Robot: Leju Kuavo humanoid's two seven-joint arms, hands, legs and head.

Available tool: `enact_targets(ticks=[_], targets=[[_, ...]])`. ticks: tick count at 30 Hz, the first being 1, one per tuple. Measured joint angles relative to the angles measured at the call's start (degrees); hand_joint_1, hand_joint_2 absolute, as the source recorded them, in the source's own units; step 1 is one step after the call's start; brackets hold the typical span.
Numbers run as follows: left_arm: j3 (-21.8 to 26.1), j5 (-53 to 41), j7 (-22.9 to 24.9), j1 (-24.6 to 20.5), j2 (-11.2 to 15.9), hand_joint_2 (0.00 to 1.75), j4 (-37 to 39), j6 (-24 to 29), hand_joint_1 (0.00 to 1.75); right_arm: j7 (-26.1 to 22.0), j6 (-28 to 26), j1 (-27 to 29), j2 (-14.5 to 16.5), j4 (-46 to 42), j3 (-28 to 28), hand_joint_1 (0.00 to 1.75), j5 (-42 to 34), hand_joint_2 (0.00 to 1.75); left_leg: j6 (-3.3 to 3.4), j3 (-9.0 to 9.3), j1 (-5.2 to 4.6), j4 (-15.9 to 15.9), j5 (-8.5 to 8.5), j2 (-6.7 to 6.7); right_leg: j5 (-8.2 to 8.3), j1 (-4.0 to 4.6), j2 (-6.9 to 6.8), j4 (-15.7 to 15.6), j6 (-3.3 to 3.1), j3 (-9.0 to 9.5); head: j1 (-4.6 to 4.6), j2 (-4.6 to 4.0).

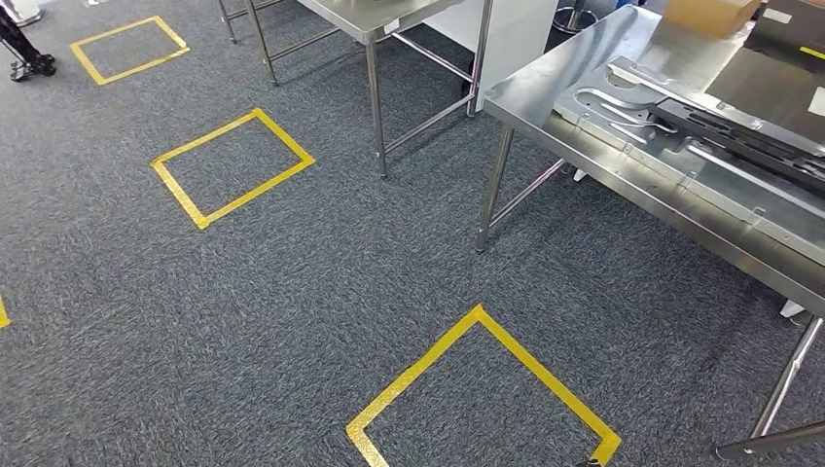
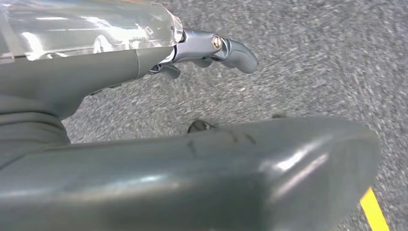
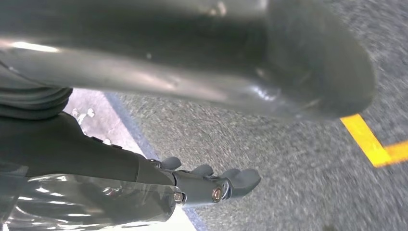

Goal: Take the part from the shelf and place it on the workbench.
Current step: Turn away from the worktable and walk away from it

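Grey carpet (image 1: 292, 292) with yellow tape squares (image 1: 233, 165) — steel workbench (image 1: 545, 83) at right, bearing metal panels (image 1: 681, 136).

Walking step, I judge: left hand (image 2: 211, 50) and right hand (image 3: 211, 185) hang over the floor, fingers apart, holding nothing; the part and shelf are yet to be found — next, turn toward them.

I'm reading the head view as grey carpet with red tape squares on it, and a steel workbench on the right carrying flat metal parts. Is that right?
Not quite: the tape squares are yellow, not red, as the head view shows. The rest holds: the carpet is grey, and the steel workbench on the right carries flat metal parts.
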Motion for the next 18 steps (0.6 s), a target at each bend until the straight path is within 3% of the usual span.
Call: enact_targets(ticks=[2,3,5,7,8,10,12,14,16,18], targets=[[0.1,0.0,0.0,0.2,0.0,0.00,0.0,0.2,0.00,1.2,0.5,-0.2,0.0,0.4,0.4,0.00,0.4,0.00,-0.56,-0.60,0.04,1.0,-0.72,1.36,0.32,-0.05,-1.30,-0.3,-0.88,0.04,-0.02,0.00],[0.1,0.0,0.1,0.1,0.0,0.00,0.0,0.3,0.00,1.6,0.6,-0.2,0.0,0.5,0.5,0.00,0.5,0.00,-0.78,-1.49,0.01,2.9,-2.02,2.77,0.45,-0.08,-2.03,-0.5,-1.33,0.03,-0.04,0.00],[0.1,0.0,0.1,-0.1,0.0,0.00,0.0,0.4,0.00,2.2,0.9,-0.1,0.0,0.8,0.6,0.00,0.6,0.00,-1.10,-4.58,0.09,10.0,-6.04,5.40,0.48,0.20,-3.55,-0.6,-1.90,-0.12,-0.07,0.00],[0.1,0.0,0.2,-0.1,0.0,0.00,0.0,0.4,0.00,3.1,1.4,0.1,0.0,1.1,0.7,0.00,0.7,0.00,-1.40,-7.17,0.30,16.2,-8.52,6.00,0.46,0.45,-5.20,-0.6,-2.00,-0.23,-0.07,0.00],[0.1,0.0,0.3,0.0,0.0,0.00,0.0,0.4,0.00,3.4,1.7,0.1,0.0,1.2,0.7,0.00,0.7,0.00,-1.45,-7.07,0.37,16.6,-8.23,6.17,0.45,0.52,-5.98,-0.5,-2.00,-0.24,-0.07,0.00],[0.1,0.0,0.4,0.3,0.1,0.00,0.0,0.5,0.00,3.9,2.2,0.0,0.1,1.4,0.7,0.00,0.7,0.00,-1.28,-3.48,0.40,10.7,-5.11,7.02,0.40,0.59,-7.33,-0.5,-1.92,-0.09,-0.07,0.00],[0.1,0.0,0.5,0.2,0.1,0.00,0.0,0.5,0.00,4.1,2.6,-0.1,0.2,1.5,0.7,0.00,0.7,0.00,-0.75,0.87,0.10,2.6,-2.57,9.58,0.26,0.77,-8.50,-0.5,-1.59,0.19,-0.06,0.00],[0.1,0.0,0.8,0.1,0.2,0.00,0.0,0.7,0.00,3.9,3.2,-0.2,0.3,1.5,0.7,0.00,0.7,0.00,-0.30,2.26,-0.33,-0.4,-2.00,10.72,0.16,0.89,-9.57,-0.4,-0.99,0.42,-0.05,0.00],[0.1,-0.1,1.2,0.1,0.1,0.00,0.0,1.2,0.00,3.5,4.0,-0.4,0.5,1.5,0.8,0.00,0.7,0.00,0.17,2.20,-0.31,-0.8,-1.51,9.40,0.08,0.80,-10.34,-0.5,-0.31,0.63,-0.04,0.00],[0.1,-0.1,1.5,0.1,-0.1,0.00,0.0,1.8,0.00,2.7,4.9,-0.5,0.6,1.6,1.0,0.00,0.8,0.00,0.84,2.35,-0.03,-1.5,-0.77,8.27,-1.42,0.57,-8.28,1.2,0.32,0.07,-0.03,0.00]])
